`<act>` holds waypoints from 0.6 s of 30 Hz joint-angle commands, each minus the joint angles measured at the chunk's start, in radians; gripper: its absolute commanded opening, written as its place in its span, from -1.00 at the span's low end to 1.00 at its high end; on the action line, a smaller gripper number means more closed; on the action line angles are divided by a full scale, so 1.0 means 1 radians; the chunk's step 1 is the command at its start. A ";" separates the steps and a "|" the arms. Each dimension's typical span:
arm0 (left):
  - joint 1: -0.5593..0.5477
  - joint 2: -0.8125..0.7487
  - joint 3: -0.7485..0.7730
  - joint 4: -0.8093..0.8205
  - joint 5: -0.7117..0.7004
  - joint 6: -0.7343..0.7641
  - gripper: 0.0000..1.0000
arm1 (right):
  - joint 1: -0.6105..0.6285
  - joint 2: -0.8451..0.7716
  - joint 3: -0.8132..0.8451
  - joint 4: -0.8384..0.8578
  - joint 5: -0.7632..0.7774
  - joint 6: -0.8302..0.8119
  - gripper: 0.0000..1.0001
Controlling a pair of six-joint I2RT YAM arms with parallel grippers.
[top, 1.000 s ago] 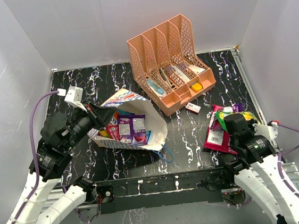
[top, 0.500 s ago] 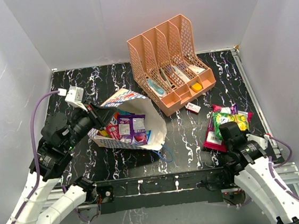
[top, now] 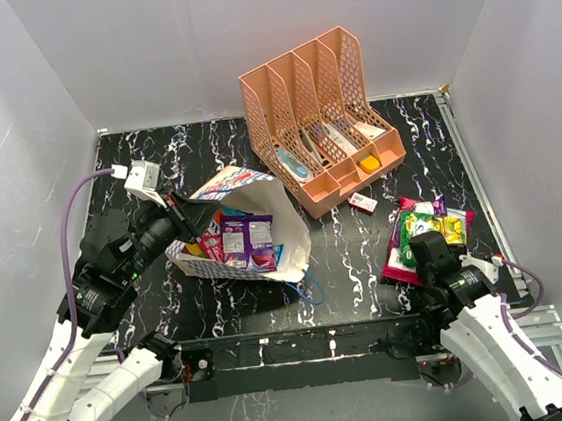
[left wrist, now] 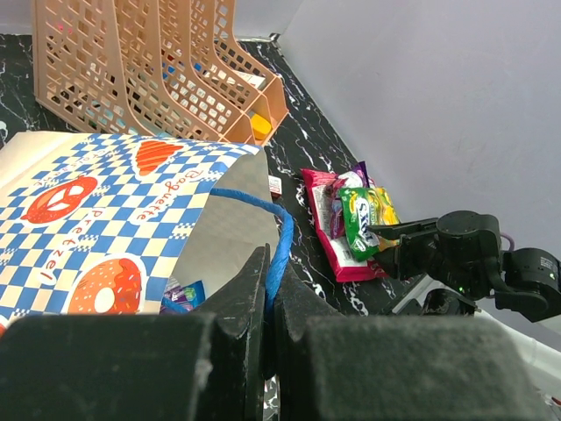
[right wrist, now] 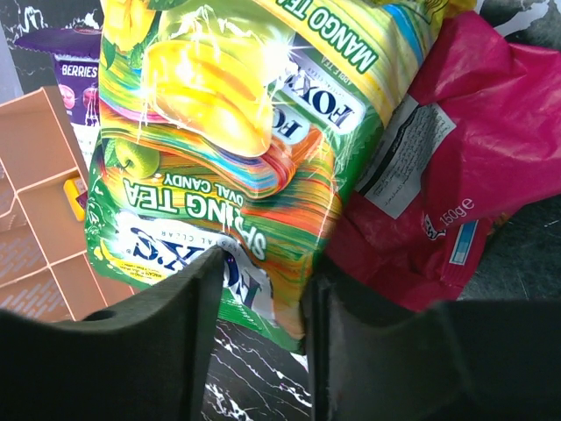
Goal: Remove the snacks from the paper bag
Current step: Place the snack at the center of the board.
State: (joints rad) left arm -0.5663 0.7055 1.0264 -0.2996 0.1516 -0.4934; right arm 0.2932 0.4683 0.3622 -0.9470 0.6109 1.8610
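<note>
The paper bag (top: pixel 289 228) lies on its side left of centre, mouth facing right, with several snacks (top: pixel 239 240) inside, purple and magenta among them. My left gripper (left wrist: pixel 270 263) is shut on the bag's blue cord handle (left wrist: pixel 279 230) and holds the mouth up; in the top view it (top: pixel 193 218) sits at the bag's left rim. At the right a green-yellow packet (right wrist: pixel 228 132) rests on a magenta packet (right wrist: pixel 447 175), with a purple one (right wrist: pixel 74 70) behind. My right gripper (right wrist: pixel 263 281) stands open, its jaws either side of the green packet's near edge (top: pixel 423 224).
The peach mesh organizer (top: pixel 321 116) stands behind the bag with small items in its slots. A small red-and-white item (top: pixel 364 202) lies in front of it. White walls close the table in on three sides; the right pile lies near the right edge.
My right gripper came down toward the near side with the green packet, then its jaws parted and the packet now lies on the pile. The left gripper and bag stayed put.
</note>
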 commanded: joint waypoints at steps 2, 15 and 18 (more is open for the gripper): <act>-0.006 -0.007 0.016 0.008 -0.018 0.024 -1.00 | 0.001 -0.032 0.050 -0.021 -0.003 -0.026 0.03; -0.006 -0.029 0.018 0.033 0.081 0.183 -1.00 | 0.001 -0.115 0.260 -0.167 -0.057 -0.242 0.79; -0.006 -0.028 -0.010 0.050 0.082 0.173 -1.00 | 0.001 -0.140 0.240 -0.155 -0.070 -0.333 0.91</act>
State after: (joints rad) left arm -0.5663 0.6918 1.0264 -0.2943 0.1986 -0.3511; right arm 0.2932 0.3603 0.5793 -1.0988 0.5541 1.6653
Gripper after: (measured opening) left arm 0.008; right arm 0.928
